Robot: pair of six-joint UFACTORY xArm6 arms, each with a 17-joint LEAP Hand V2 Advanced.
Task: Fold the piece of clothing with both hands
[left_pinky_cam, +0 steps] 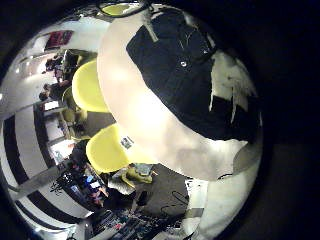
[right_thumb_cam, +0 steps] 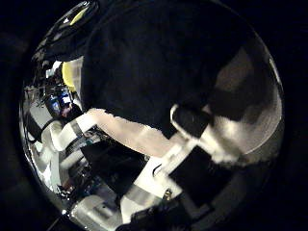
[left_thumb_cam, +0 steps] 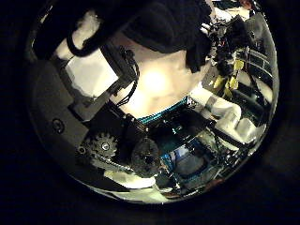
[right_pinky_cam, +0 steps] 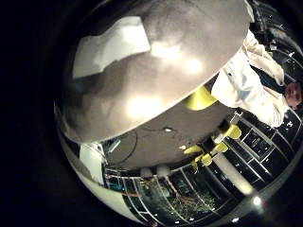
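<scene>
The dark, crumpled piece of clothing (left_pinky_cam: 185, 70) lies on the pale round tabletop (left_pinky_cam: 165, 140) with bare surface toward its edge, below the left robot hand, while the right robot hand (right_thumb_cam: 197, 130) reaches a finger over it, grip unclear.

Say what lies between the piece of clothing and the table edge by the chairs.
Nothing: the left little finger side palm view shows bare table from the piece of clothing to that edge.
</scene>
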